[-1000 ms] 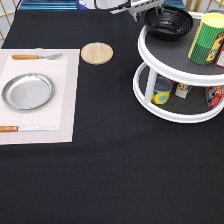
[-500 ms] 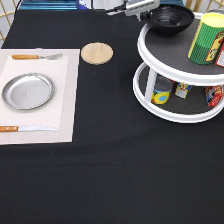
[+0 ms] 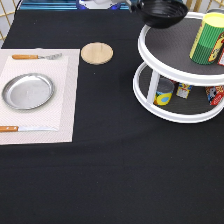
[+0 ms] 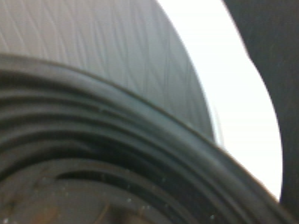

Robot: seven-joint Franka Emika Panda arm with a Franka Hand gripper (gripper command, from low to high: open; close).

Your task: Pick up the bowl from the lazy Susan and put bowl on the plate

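bowl [image 3: 163,12] raised off lazy Susan [image 3: 175,60] top tier since 0.5 s ago, far-right bench edge | gripper [image 3: 136,5] grip state: holding bowl | plate [image 3: 28,91] empty, left edge

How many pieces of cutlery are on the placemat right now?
2. A fork lies along the placemat's edge toward the exterior view's top, above the plate; a knife lies along the edge toward the bottom, below the plate. None looks hidden.

bg: black tablecloth [image 3: 115,175] | top-left: gold lattice [image 3: 6,20] | top edge: blue strip [image 3: 50,6]
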